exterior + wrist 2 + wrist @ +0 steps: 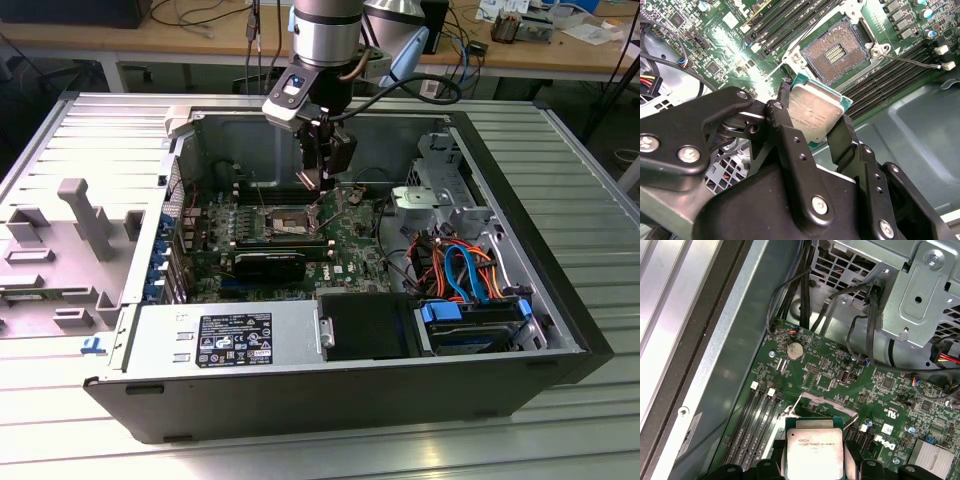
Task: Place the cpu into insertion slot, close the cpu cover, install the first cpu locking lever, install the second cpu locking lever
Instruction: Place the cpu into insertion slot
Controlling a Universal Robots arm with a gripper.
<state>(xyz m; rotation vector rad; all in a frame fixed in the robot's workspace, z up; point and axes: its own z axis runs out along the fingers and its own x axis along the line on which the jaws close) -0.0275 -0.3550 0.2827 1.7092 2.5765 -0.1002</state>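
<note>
setting: open computer case point(300, 405) on slatted table point(585, 190).
gripper point(812, 111): clamped on the cpu point(814, 449).
cpu: between its fingers point(785, 130), clear of the insertion slot point(835, 54).

Open computer case point(300, 405) on ribbed table point(570, 440)

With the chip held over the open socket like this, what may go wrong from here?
The cpu is gripped only by its edges in the jaws, above the open insertion slot; a slip could drop it onto the bare contacts. If it comes down off-square to the slot, those contacts might bend.
</note>
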